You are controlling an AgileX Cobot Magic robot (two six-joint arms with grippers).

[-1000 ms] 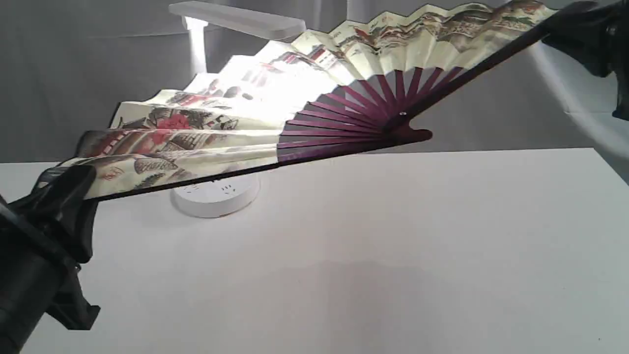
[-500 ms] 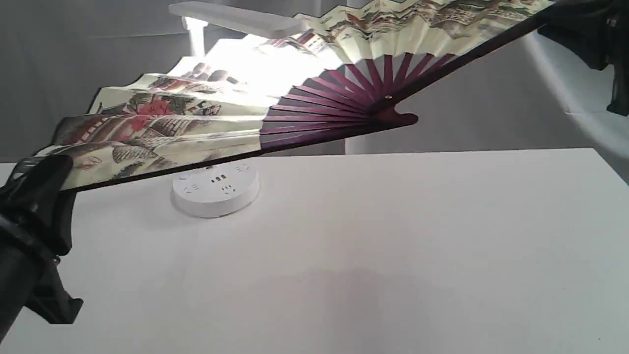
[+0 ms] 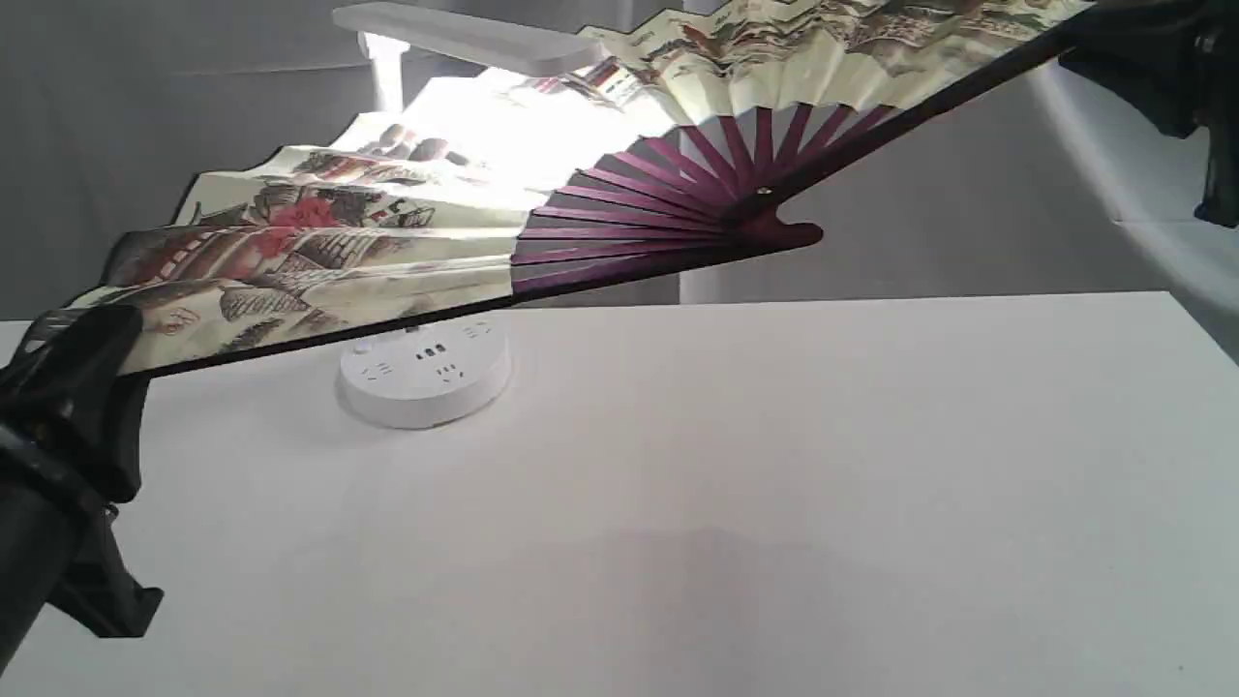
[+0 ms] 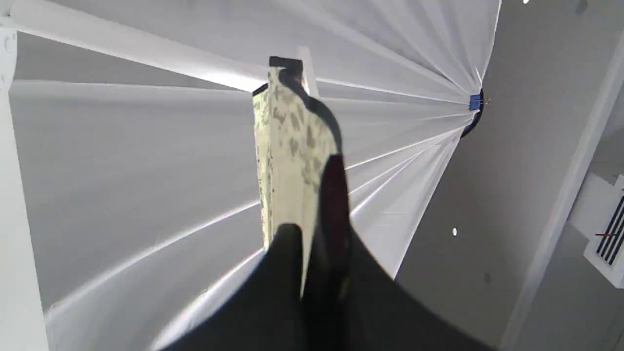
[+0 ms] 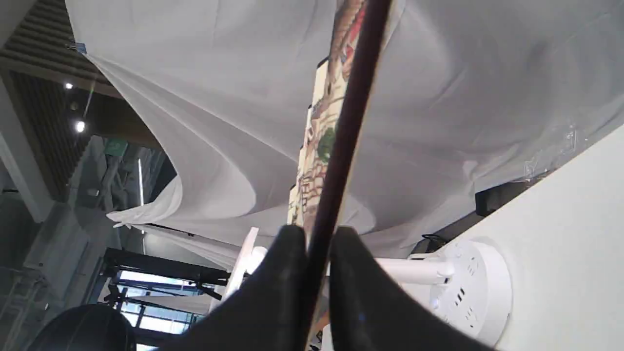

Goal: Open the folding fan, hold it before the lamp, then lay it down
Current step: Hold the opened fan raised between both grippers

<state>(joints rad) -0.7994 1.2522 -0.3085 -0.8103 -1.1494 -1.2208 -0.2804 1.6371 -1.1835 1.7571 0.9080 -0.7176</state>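
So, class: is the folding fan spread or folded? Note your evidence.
Spread open. The folding fan has its pleats fanned wide, maroon ribs splaying from the pivot, left gripper and right gripper holding opposite guards.

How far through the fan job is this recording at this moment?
Done: the folding fan is spread wide open. In hand: the left gripper and the right gripper each clamp one guard, holding it in the air at the lamp, whose light brightens the paper. Left: laying it on the table; no part of the fan touches it yet.

White table (image 3: pixel 823 465); grey draped cloth backdrop (image 3: pixel 126 165); ceiling spotlights (image 5: pixel 79 126) beyond cloth
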